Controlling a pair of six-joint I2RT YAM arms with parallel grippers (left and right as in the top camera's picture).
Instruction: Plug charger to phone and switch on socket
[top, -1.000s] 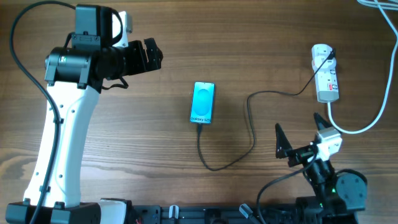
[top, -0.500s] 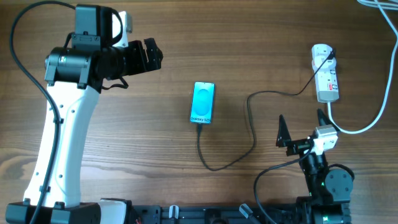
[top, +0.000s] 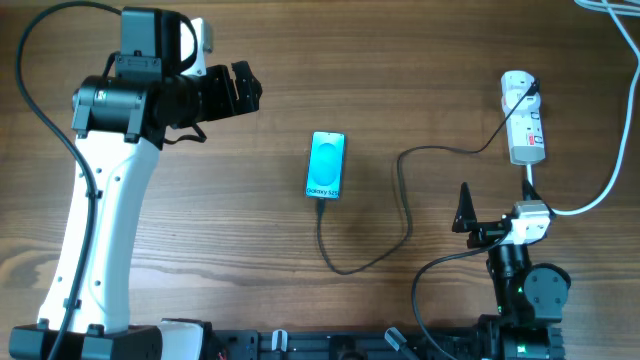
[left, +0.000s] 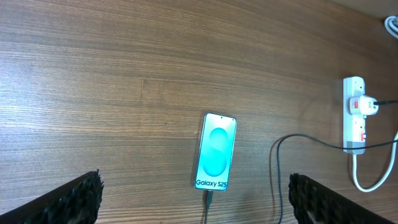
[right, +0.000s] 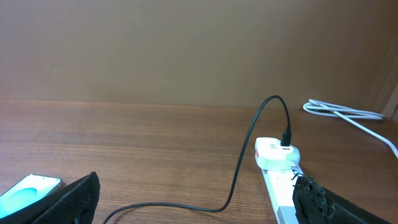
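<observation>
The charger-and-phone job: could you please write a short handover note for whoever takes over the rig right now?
Left gripper: jaws open, empty, well to the left of the phone.
Right gripper: jaws open, empty, close to the socket.
Phone lies flat, screen lit. Charger runs from the phone's lower edge to the adapter in the socket.
Done: charger appears plugged into the phone.
Left: the socket switch. Its state cannot be read here, so check it and press if needed, probably with the right arm.

Probably a robotics lab: left arm (top: 100, 200) and right arm (top: 522, 282) at a wood-grain table (top: 260, 70), plain brown wall (right: 186, 43) behind.
</observation>
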